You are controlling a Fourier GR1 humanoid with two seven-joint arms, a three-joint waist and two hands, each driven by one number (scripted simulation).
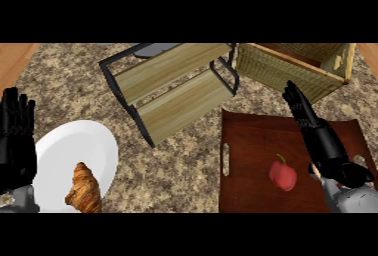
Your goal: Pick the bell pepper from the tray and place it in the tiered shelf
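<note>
A red bell pepper (283,175) with a small stem lies on the dark brown tray (251,135) at the lower right. My right hand (319,137) hovers over the tray's right part, fingers straight and pointing away, just right of the pepper and not touching it. The tiered shelf (173,85), two wooden boards in a black metal frame, stands at the top centre, left of and beyond the tray. At the left edge my left hand (16,140) rests open with fingers up.
A white plate (81,145) holding a croissant (84,188) sits at the lower left, beside the left hand. A woven wicker basket (295,65) stands at the top right, behind the tray. The counter top (177,170) is speckled stone.
</note>
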